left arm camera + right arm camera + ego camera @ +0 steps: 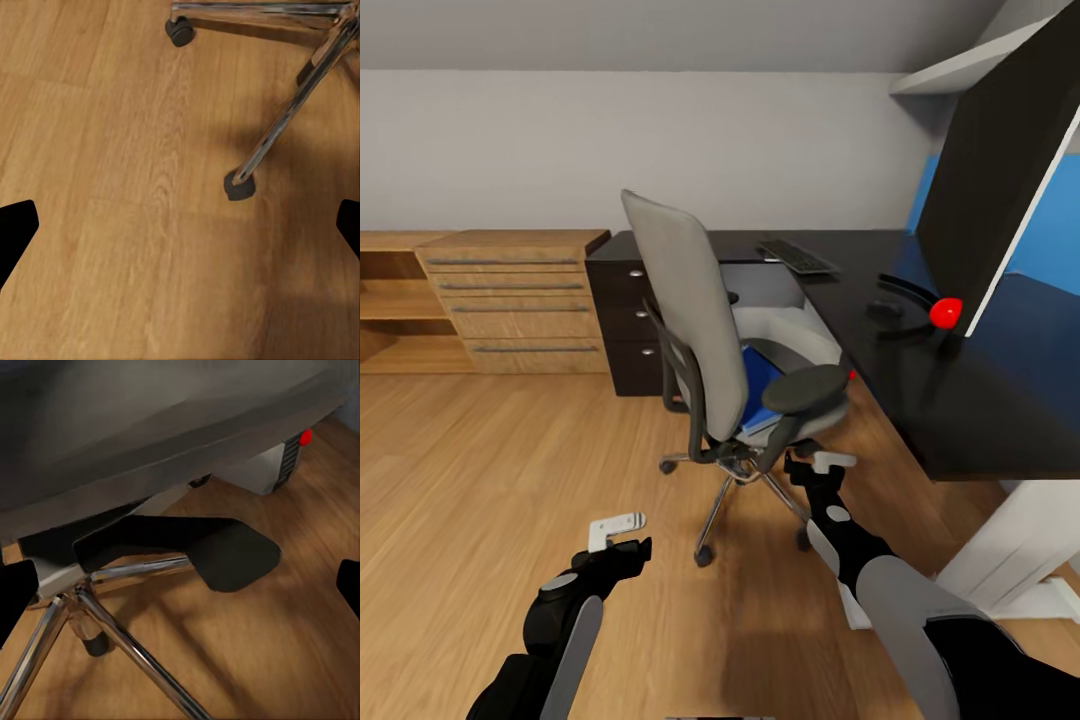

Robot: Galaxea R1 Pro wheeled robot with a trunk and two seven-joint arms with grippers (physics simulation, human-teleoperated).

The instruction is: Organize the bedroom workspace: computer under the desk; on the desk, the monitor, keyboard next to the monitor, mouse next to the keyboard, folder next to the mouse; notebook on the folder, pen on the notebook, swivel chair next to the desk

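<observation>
The grey swivel chair (pixel 690 320) stands in front of the black desk (pixel 960 410), its back towards me. A blue folder (pixel 762 385) lies on its seat. On the desk are the keyboard (pixel 797 256), the large black monitor (pixel 990 170) and a small dark mouse (pixel 885 308) by the monitor's base. A white-grey computer (pixel 266 472) stands on the floor beyond the chair. My left gripper (pixel 618 530) hangs open over the floor left of the chair's chrome base (pixel 300 82). My right gripper (pixel 820 465) is open, low beside the chair's armrest (pixel 210 551). Notebook and pen are out of view.
A light wooden drawer chest (pixel 515 300) and open shelves (pixel 390 300) line the back wall at the left. The desk's black drawers (pixel 625 320) sit behind the chair. A red ball (pixel 946 313) lies by the monitor. The desk's white leg (pixel 1020 550) stands at my right.
</observation>
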